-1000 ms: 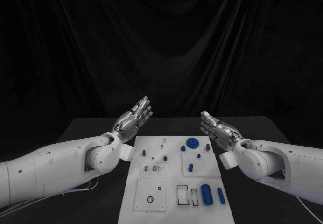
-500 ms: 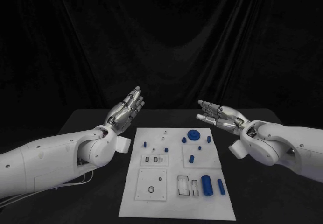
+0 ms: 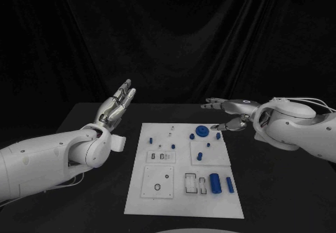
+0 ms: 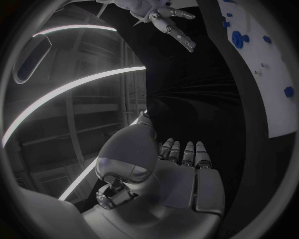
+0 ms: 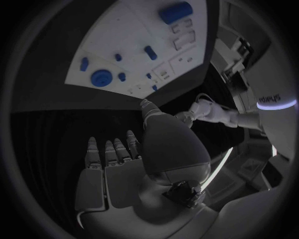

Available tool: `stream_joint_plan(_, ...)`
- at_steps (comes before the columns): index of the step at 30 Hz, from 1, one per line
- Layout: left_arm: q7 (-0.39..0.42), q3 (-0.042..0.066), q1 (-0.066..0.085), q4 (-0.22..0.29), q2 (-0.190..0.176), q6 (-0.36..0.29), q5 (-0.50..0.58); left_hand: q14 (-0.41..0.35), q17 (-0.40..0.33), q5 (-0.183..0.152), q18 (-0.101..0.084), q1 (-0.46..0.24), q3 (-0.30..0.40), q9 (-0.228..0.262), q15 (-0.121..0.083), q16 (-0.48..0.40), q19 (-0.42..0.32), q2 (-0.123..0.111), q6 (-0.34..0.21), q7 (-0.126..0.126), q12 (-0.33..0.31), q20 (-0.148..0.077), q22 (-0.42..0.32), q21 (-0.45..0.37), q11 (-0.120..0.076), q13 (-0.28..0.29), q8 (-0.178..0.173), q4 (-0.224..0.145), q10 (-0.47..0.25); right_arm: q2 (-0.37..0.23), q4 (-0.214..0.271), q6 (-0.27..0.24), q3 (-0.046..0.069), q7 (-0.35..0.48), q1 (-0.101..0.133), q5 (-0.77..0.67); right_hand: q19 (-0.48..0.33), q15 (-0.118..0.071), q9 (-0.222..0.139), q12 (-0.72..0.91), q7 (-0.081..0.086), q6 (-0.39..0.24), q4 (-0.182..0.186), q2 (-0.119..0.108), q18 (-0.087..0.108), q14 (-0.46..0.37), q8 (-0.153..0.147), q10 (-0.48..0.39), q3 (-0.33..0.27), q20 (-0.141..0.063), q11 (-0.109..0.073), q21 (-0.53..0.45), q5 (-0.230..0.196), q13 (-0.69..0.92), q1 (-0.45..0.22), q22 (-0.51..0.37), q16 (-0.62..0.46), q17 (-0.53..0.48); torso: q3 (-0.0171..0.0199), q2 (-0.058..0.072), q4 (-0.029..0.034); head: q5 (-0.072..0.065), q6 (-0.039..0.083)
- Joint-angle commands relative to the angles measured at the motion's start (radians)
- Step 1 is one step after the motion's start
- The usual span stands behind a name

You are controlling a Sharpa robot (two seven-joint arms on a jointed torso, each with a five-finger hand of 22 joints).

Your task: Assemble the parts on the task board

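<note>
The white task board [image 3: 158,204] lies in the middle of the black table. On it are a round blue disc [image 3: 201,130], several small blue pegs such as one at mid-board [image 3: 199,156], and a thick blue cylinder [image 3: 215,183] beside a thin peg [image 3: 229,183] near the front. My left hand [image 3: 117,104] is raised left of the board's far end, fingers straight and together, holding nothing. My right hand [image 3: 227,114] hovers by the far right corner, fingers spread and pointing left, empty. The right wrist view shows the board [image 5: 124,40], disc [image 5: 101,78] and cylinder [image 5: 176,11].
Black table [image 3: 280,194] surrounds the board, with a dark curtain behind it. Clear rectangular insets [image 3: 158,189] and slots [image 3: 190,187] sit on the board's near half. In the left wrist view, the right hand [image 4: 165,15] hangs beside the board [image 4: 274,99].
The left hand has swung outward to the left. The right hand has turned from upright to fingers pointing left, beside the board's far right corner. The camera view has shifted a little.
</note>
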Motion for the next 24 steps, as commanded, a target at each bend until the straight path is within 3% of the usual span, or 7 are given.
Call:
stream_joint_plan(1, 0.110, 0.001, 0.003, 0.003, 0.004, -0.003, -0.143, 0.000, -0.001, 0.009, -0.009, 0.018, 0.009, 0.002, -0.141, -0.004, 0.001, 0.001, 0.011, 0.005, -0.007, -0.130, -0.002, -0.003, 0.009, -0.001, 0.007, -0.002, 0.000, 0.005, -0.003, 0.107, 0.000, -0.094, 0.009, -0.419, 0.040, -0.012, 0.001, 0.004, 0.007, 0.006, -0.038, 0.021, 0.016, 0.023, 0.004, 0.011, 0.020, 0.000, -0.001, 0.014, 0.010, 0.003, -0.007, 0.005, 0.007, 0.004, -0.0026, 0.006, 0.0114, -0.008, -0.011)
stream_joint_plan(4, 0.109, 0.001, 0.004, -0.003, 0.015, 0.010, -0.158, 0.000, -0.001, 0.016, -0.009, 0.023, 0.011, 0.002, -0.137, -0.004, 0.001, 0.003, 0.013, 0.009, -0.007, -0.127, -0.002, -0.003, 0.013, -0.001, 0.007, -0.001, 0.000, 0.002, -0.005, 0.124, 0.000, -0.081, 0.017, -0.560, 0.068, -0.053, -0.003, 0.000, -0.023, -0.034, -0.061, 0.040, 0.016, 0.031, -0.001, -0.008, 0.030, -0.038, -0.021, 0.017, 0.005, -0.001, -0.043, 0.004, 0.008, 0.005, -0.0048, 0.009, 0.0187, -0.015, -0.013)
stream_joint_plan(11, 0.105, 0.001, 0.004, -0.012, 0.023, 0.039, -0.171, 0.000, -0.001, 0.041, -0.009, 0.036, 0.015, 0.003, -0.127, -0.004, 0.001, 0.011, 0.023, 0.022, -0.007, -0.116, -0.002, -0.003, 0.025, -0.001, 0.008, 0.000, 0.000, 0.000, -0.007, -0.032, 0.000, -0.021, 0.024, -0.697, 0.104, -0.051, -0.002, 0.006, -0.014, -0.024, -0.073, 0.055, 0.016, 0.075, 0.001, 0.022, 0.033, -0.043, -0.020, 0.017, -0.017, 0.004, -0.103, 0.006, 0.014, 0.011, -0.0120, 0.015, 0.0483, -0.031, -0.018)
stream_joint_plan(17, 0.101, 0.001, 0.005, -0.010, 0.009, 0.099, -0.174, 0.000, -0.001, 0.085, -0.001, 0.075, 0.027, 0.006, -0.102, -0.004, 0.001, 0.022, 0.047, 0.040, -0.007, -0.083, -0.002, -0.003, 0.044, -0.001, 0.011, -0.001, 0.000, 0.005, 0.001, -0.067, 0.000, 0.028, 0.025, -0.665, 0.223, -0.069, -0.002, 0.013, -0.074, -0.023, -0.124, 0.075, 0.017, 0.198, 0.001, 0.082, 0.051, -0.075, -0.029, 0.029, -0.032, 0.013, -0.100, 0.014, 0.026, 0.024, -0.0113, 0.020, 0.0475, -0.033, -0.022)
stream_joint_plan(21, 0.100, 0.001, 0.007, -0.010, -0.001, 0.130, -0.174, 0.000, -0.001, 0.099, 0.011, 0.088, 0.030, 0.006, -0.094, -0.004, 0.001, 0.027, 0.050, 0.044, -0.007, -0.063, -0.002, -0.003, 0.049, -0.001, 0.011, 0.000, 0.000, 0.018, -0.002, -0.053, 0.000, 0.033, 0.025, -0.620, 0.359, -0.045, -0.003, 0.014, -0.076, -0.033, -0.147, 0.075, 0.014, 0.420, 0.000, 0.085, 0.045, -0.062, -0.021, 0.041, -0.055, 0.014, -0.105, 0.024, 0.048, 0.057, -0.0125, 0.022, 0.0476, -0.039, -0.030)
stream_joint_plan(22, 0.101, 0.001, 0.007, -0.011, -0.001, 0.137, -0.174, 0.000, -0.001, 0.104, 0.019, 0.092, 0.031, 0.006, -0.089, -0.004, 0.001, 0.030, 0.050, 0.045, -0.007, -0.048, -0.002, -0.003, 0.050, -0.001, 0.010, 0.001, 0.000, 0.024, -0.007, -0.052, 0.000, 0.035, 0.024, -0.612, 0.504, -0.035, -0.003, 0.015, -0.073, -0.031, -0.160, 0.074, 0.014, 0.640, 0.000, 0.091, 0.048, -0.045, -0.027, 0.068, -0.058, 0.015, -0.094, 0.038, 0.085, 0.099, -0.0125, 0.022, 0.0476, -0.039, -0.030)
stream_joint_plan(24, 0.101, 0.001, 0.008, -0.015, -0.002, 0.148, -0.175, 0.000, -0.001, 0.106, 0.023, 0.094, 0.031, 0.006, -0.087, -0.004, 0.001, 0.032, 0.051, 0.045, -0.007, -0.042, -0.002, -0.003, 0.051, -0.001, 0.011, 0.001, 0.000, 0.034, -0.018, -0.055, 0.000, 0.039, 0.023, -0.602, 0.652, -0.028, -0.001, 0.017, -0.073, -0.016, -0.166, 0.071, 0.015, 0.746, 0.002, 0.112, 0.045, -0.027, -0.024, 0.083, -0.069, 0.018, -0.088, 0.043, 0.102, 0.135, -0.0150, 0.028, 0.0447, -0.039, -0.025)
